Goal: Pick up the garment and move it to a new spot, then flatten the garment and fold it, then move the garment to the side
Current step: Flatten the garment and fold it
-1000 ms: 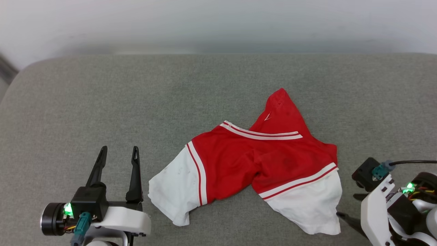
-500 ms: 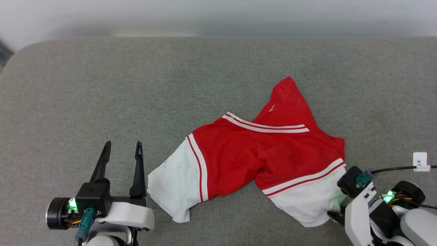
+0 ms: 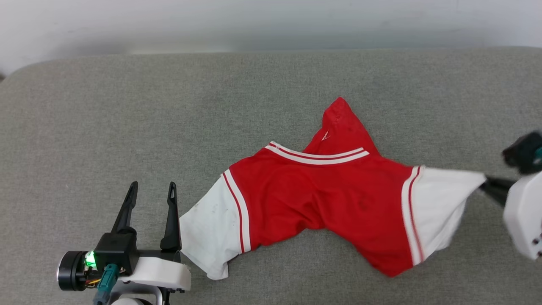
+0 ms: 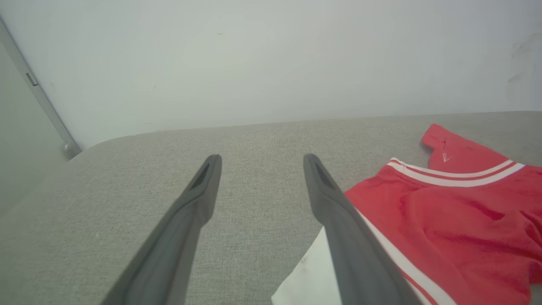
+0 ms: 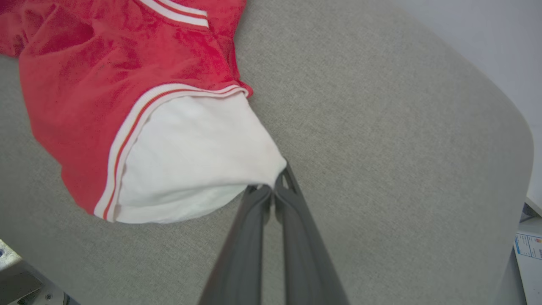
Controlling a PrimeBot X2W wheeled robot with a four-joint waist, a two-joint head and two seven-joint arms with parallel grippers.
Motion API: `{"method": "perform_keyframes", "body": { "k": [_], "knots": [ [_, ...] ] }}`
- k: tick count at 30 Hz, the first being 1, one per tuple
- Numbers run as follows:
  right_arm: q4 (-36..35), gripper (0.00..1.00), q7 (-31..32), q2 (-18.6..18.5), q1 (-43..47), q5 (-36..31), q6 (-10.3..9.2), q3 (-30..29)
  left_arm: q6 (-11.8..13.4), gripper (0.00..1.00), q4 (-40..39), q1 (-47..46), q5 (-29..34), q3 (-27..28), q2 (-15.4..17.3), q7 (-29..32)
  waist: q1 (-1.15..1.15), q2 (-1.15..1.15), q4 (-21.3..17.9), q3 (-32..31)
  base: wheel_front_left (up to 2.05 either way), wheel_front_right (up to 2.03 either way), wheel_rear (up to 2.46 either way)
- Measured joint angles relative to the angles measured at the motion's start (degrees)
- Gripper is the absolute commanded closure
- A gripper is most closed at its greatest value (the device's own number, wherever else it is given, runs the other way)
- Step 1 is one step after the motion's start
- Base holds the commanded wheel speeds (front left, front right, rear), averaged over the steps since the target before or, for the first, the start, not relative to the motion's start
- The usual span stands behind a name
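So the right tool (image 5: 273, 190) is clamped on one sleeve tip of the red jersey-style T-shirt with white sleeves (image 3: 296, 199), stretched left-right across the grey fabric surface (image 3: 127, 106). The left tool (image 3: 150, 186) gapes empty just beside the other sleeve, maybe touching.

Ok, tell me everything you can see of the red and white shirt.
The garment is a red jersey-style shirt of thin soft cloth, with white short sleeves and red-white striped trim. It lies rumpled on the grey padded surface. One white sleeve is pulled taut, its tip pinched in the shut right gripper. The other sleeve lies close beside the open left gripper; whether they touch is unclear.
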Motion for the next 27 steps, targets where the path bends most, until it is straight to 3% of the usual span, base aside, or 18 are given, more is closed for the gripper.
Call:
{"method": "perform_keyframes", "body": {
  "k": [4, 9, 10, 19, 25, 26, 27],
  "knots": [
    [0.62, 1.0, 2.05, -0.96, -2.02, 1.85, 0.01, -6.16, -1.0, 0.0, -0.1, -0.04, 0.6, 0.62, -1.01, 0.0, 0.0, 0.0, 0.19, 1.34, 0.0, 0.0, 0.0],
    [6.54, 1.0, 5.87, -1.6, -5.3, 1.45, 0.01, -10.06, -2.47, 0.0, -0.1, -1.47, 1.58, 1.12, -2.4, -0.01, 0.0, 0.0, 1.04, 3.83, 0.0, 0.0, 0.0],
    [12.24, 1.0, 7.46, 0.01, -7.32, 0.86, 0.0, -10.95, -3.3, 0.0, 0.08, -2.61, 2.18, 1.68, -2.88, 0.0, 0.0, 0.0, 1.69, 5.7, 0.0, 0.0, 0.0],
    [29.89, 1.0, 6.89, 9.1, -13.44, -3.54, 0.0, -10.32, -5.11, 0.0, 0.53, -6.31, 3.61, 2.52, -4.63, 0.0, 0.0, 0.0, 3.37, 11.53, 0.0, 0.0, 0.0],
    [34.97, 1.0, 3.6, 11.23, -14.66, -3.16, -0.02, -9.45, -5.94, 0.0, 1.58, -7.52, 4.27, 3.14, -5.38, 0.0, 0.0, 0.0, 4.28, 11.97, 0.0, 0.0, 0.0],
    [35.19, 0.74, 2.37, 11.27, -14.65, -2.9, -0.02, -9.33, -6.01, 0.0, 1.71, -7.57, 4.46, 3.48, -5.45, 0.0, 0.0, 0.0, 4.21, 11.59, 0.0, 0.0, 0.0],
    [35.31, 0.0, 0.81, 11.18, -14.57, -3.02, -0.02, -9.02, -6.28, 0.0, 1.83, -7.55, 4.52, 3.8, -5.43, 0.0, 0.0, 0.0, 4.14, 11.14, 0.0, 0.0, 0.0]
  ]
}}
